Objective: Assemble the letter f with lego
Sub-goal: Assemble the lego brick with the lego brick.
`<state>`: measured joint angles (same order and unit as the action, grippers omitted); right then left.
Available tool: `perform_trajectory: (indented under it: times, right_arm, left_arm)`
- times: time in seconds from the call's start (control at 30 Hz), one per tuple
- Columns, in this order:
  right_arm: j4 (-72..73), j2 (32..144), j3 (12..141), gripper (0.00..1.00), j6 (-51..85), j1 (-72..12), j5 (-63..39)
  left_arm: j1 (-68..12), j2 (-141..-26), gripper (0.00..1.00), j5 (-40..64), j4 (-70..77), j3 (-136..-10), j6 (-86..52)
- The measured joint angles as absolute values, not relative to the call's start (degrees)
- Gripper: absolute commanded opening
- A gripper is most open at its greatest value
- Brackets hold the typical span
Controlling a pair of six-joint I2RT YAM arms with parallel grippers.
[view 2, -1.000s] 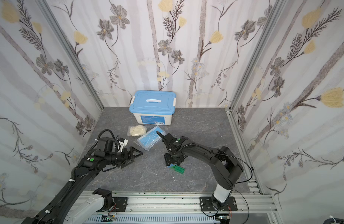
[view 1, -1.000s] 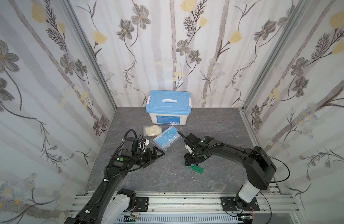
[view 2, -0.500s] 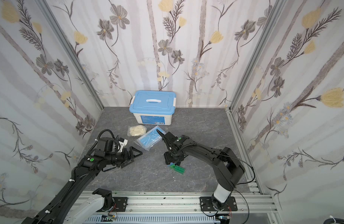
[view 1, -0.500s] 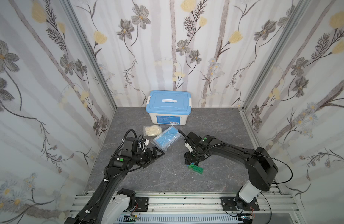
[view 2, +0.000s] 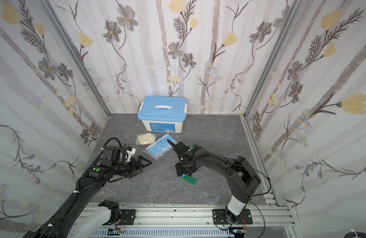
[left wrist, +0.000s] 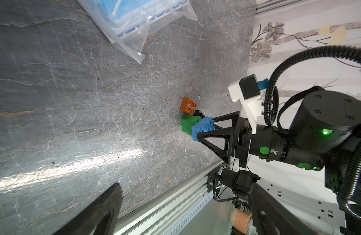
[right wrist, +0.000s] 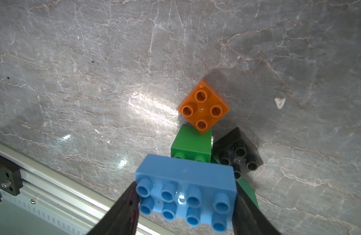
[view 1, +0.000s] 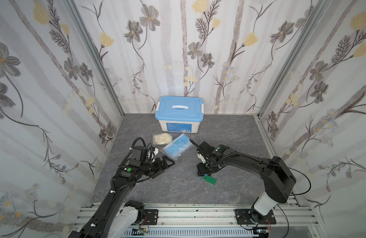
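My right gripper [right wrist: 185, 203] is shut on the blue lego brick [right wrist: 185, 183], one finger on each short end, studs facing the wrist camera. It holds the brick low over a loose cluster on the grey floor: a green brick [right wrist: 190, 144] lying on its side, an orange brick [right wrist: 203, 106], a black brick [right wrist: 237, 154] and a second green brick [right wrist: 246, 189] partly under the finger. I cannot tell whether blue touches green. No letter f shows. In both top views the right gripper [view 1: 204, 172] hides most bricks; one green brick [view 1: 210, 180] shows. My left gripper [view 1: 167, 163] hangs open and empty, well left of the cluster.
A blue-lidded white box [view 1: 179, 115] stands at the back wall. A clear pack of blue face masks [view 1: 177, 147] and a bag of pale gloves [view 1: 162, 138] lie between the box and the arms. An aluminium rail [view 1: 188, 214] runs along the front edge. Papered walls close three sides.
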<state>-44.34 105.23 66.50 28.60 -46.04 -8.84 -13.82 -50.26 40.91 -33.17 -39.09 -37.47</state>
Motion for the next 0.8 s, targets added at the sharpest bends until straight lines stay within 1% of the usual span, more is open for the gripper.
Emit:
perform_trajectory:
  times: [0.8]
  right_arm:
    - [-42.9, 105.7, 65.6, 0.59, 28.0, -45.7, -9.5]
  left_arm:
    - [-13.8, -50.5, 1.0, 40.9, -33.2, -39.1, -37.5]
